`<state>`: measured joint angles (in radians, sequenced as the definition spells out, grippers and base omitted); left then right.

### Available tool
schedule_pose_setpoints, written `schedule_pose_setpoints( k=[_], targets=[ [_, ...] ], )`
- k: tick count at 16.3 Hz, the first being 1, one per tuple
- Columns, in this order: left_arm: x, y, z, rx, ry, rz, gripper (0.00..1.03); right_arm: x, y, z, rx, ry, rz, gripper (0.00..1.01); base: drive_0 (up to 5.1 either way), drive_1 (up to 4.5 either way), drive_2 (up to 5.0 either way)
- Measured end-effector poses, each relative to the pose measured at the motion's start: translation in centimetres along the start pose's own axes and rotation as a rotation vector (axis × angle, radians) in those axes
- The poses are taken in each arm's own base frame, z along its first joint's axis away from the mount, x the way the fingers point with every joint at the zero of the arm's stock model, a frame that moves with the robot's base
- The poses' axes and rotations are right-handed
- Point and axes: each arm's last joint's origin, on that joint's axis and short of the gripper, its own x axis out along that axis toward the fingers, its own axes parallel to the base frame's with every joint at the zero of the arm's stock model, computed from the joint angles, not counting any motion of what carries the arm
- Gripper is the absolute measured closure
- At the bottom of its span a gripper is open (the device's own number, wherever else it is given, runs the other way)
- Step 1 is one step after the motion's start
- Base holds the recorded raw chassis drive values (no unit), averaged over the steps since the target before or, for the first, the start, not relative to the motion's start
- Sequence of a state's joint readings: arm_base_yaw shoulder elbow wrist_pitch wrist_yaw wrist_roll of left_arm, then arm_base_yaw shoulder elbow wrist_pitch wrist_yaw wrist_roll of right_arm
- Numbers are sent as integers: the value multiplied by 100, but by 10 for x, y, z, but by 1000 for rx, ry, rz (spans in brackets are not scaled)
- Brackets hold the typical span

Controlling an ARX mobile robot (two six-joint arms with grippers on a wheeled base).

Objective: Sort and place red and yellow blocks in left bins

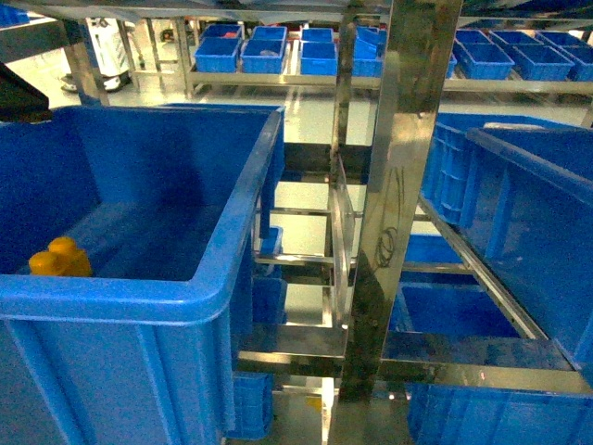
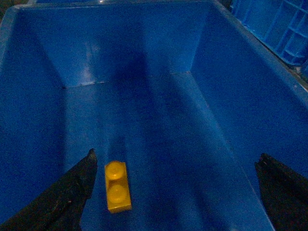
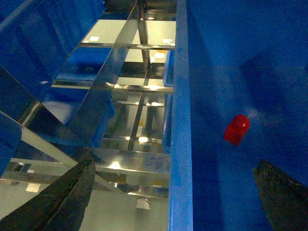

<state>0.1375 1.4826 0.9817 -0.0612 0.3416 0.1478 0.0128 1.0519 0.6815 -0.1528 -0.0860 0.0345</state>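
Your orange-yellow brick [image 2: 117, 186], two round studs up, lies on the floor of the big blue tub [image 1: 139, 301] at the left of the head view. In that view you see only its top [image 1: 60, 259] peeking over the near rim, close to the tub's left wall. From the left wrist camera it rests flat, lengthwise toward the far wall, just beside the left finger [image 2: 72, 192] of the left tool [image 2: 175, 192]. That tool hangs released over the tub's inside, fingers spread wide apart, with nothing between them.

The small red block [image 3: 237, 129] sits on the floor of another blue tub [image 3: 180, 120], seen by the right wrist camera. It lies right of that tub's long rim and well apart from both dark fingers. The right tool [image 3: 175, 192] is also released and grips nothing; its spread straddles the rim, one finger [image 3: 67, 197] over the shelf side, the other [image 3: 284, 192] over the tub's inside.

Between the tubs, the head view gives you a shiny steel rack post [image 1: 398, 204] with crossbars, more blue crates [image 1: 519, 213] on the right, and a row of small blue bins [image 1: 296, 51] on a far shelf.
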Motion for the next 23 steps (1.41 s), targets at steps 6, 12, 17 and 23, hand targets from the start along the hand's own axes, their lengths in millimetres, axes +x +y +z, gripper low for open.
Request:
schedule_pose_setpoints(
  k=[6, 12, 17, 23],
  targets=[
    [-41, -19, -23, 27, -2, -33, 5, 0, 0, 0, 0, 0, 0, 3, 0, 0, 0],
    [-44, -24, -23, 124, -167, 79, 7, 0, 0, 0, 0, 0, 0, 3, 0, 0, 0],
    [-67, -45, -78, 13, -538, 243, 63, -13, -5, -43, -45, -518, -81, 54, 0, 0, 0],
    [-99, -68, -144, -7, -523, 240, 101, -37, -4, -104, -50, -518, -83, 99, 0, 0, 0]
  ],
)
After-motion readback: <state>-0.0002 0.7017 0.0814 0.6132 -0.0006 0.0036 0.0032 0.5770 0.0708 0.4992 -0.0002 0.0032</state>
